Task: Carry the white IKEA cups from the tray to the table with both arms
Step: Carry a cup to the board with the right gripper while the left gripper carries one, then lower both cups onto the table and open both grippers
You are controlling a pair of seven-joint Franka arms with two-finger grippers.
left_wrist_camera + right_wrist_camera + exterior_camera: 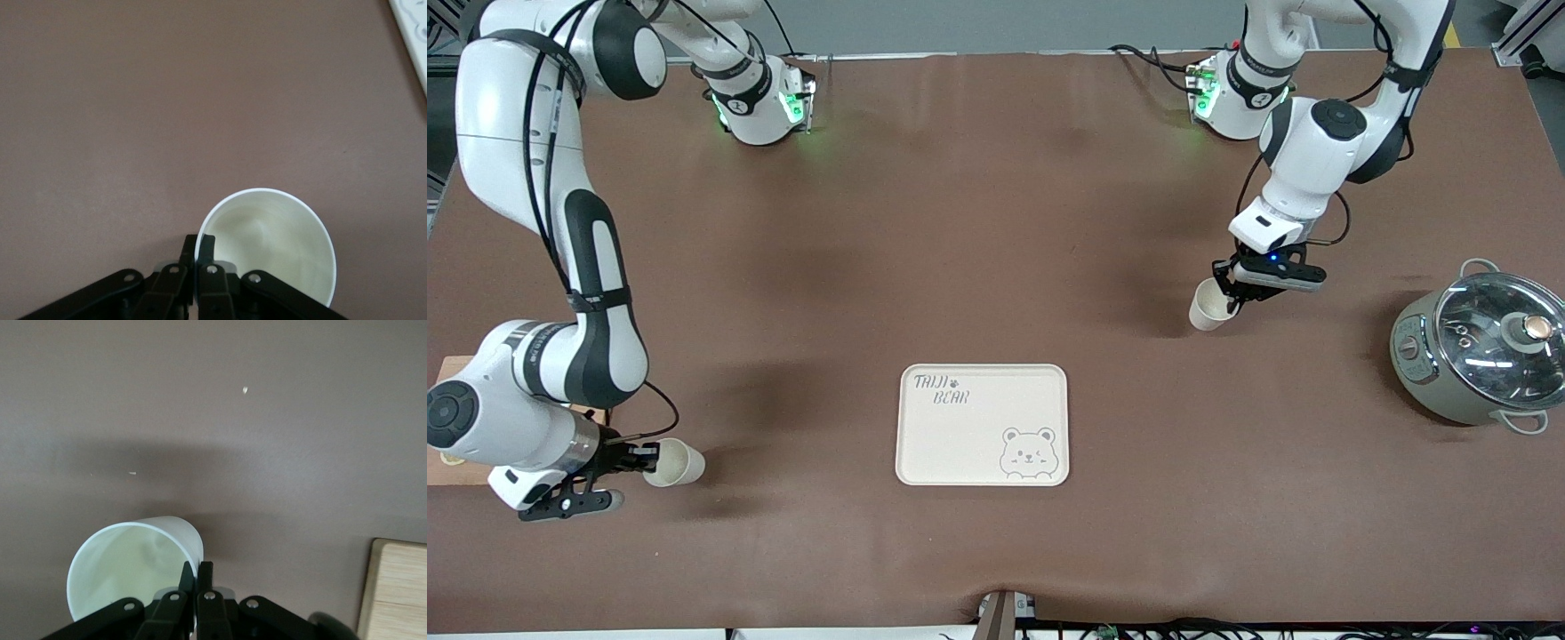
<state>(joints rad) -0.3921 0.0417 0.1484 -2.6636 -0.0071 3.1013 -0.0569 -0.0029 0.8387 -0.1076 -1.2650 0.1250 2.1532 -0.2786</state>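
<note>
Two plain cream-white cups, tapered and handleless with round rims, are each pinched at the rim by a hand. The left hand grips one cup by its wall, one finger inside and one outside, over the brown desk between the tray and a lidded pot; this cup tilts slightly and is empty inside. The right hand clamps the other cup the same way, tipped on its side, at the right arm's end of the desk beside a wooden board. It is empty too. The bear tray holds nothing. The pot's glass lid is on.
</note>
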